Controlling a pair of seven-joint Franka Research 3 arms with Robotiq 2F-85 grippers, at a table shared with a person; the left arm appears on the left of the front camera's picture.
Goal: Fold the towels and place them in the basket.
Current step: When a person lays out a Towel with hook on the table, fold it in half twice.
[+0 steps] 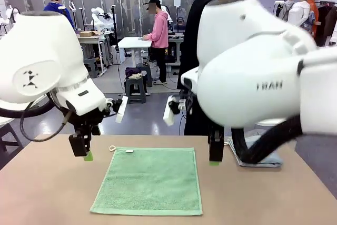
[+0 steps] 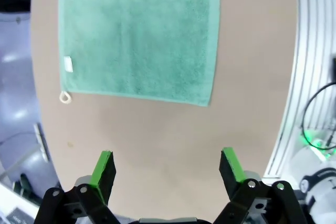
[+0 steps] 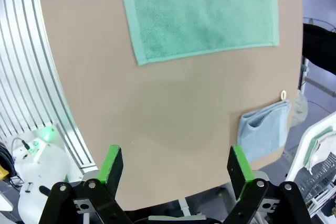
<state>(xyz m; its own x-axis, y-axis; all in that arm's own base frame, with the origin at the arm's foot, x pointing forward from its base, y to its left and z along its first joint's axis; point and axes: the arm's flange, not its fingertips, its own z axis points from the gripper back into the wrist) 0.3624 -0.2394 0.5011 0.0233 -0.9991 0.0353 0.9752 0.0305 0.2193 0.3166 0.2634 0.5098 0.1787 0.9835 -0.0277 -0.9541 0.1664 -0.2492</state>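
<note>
A green towel (image 1: 150, 180) lies flat and unfolded in the middle of the table; it also shows in the left wrist view (image 2: 139, 35) and the right wrist view (image 3: 202, 11). A pale grey-blue towel (image 1: 263, 159) lies folded at the table's far right edge, partly behind my right arm's cable, and is seen again as the grey-blue towel (image 3: 262, 135). My left gripper (image 1: 84, 154) hovers open just left of the green towel's far corner, open jaws (image 2: 168, 174) holding nothing. My right gripper (image 1: 215, 159) hovers open beside its far right corner, likewise holding nothing (image 3: 176, 174). The basket is partly in view at the right edge of the right wrist view.
A person in black (image 1: 197, 51) stands at the table's far side. The brown table (image 1: 47, 193) has bare room on both sides of the green towel. An aluminium frame (image 2: 310, 51) runs along the robot's side of the table.
</note>
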